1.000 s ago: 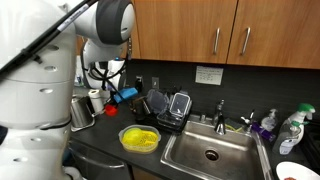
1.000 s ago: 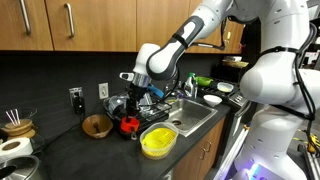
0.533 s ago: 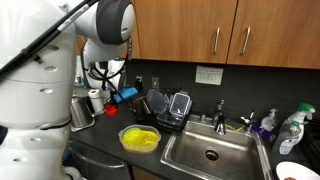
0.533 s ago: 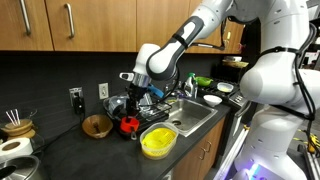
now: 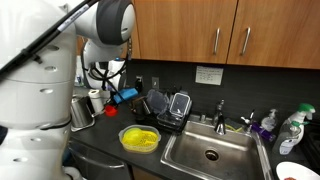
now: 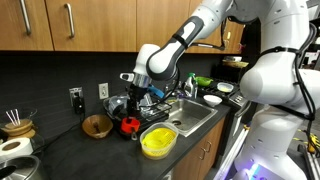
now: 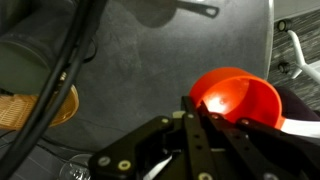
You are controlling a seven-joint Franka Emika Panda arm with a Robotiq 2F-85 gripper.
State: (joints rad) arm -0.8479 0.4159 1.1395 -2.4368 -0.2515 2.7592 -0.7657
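My gripper (image 7: 193,108) is shut, its two dark fingers closed on the thin rim of a red cup. Just past the fingertips hangs the red cup (image 7: 237,97) over the dark counter, its near rim held between the tips. In both exterior views the gripper (image 5: 116,99) (image 6: 134,103) hangs well above the counter, holding the red cup (image 5: 110,111) (image 6: 128,125). A blue part (image 5: 127,93) shows beside the gripper. A yellow bowl (image 5: 140,138) (image 6: 157,141) stands at the counter's front edge, close to the cup.
A wooden bowl (image 6: 97,125) (image 7: 40,108) lies beside the cup. A dish rack (image 5: 166,108) with dark containers stands between the gripper and the steel sink (image 5: 210,153) (image 6: 191,116). Bottles (image 5: 291,128) crowd the sink's far side. Cabinets (image 5: 220,30) hang overhead.
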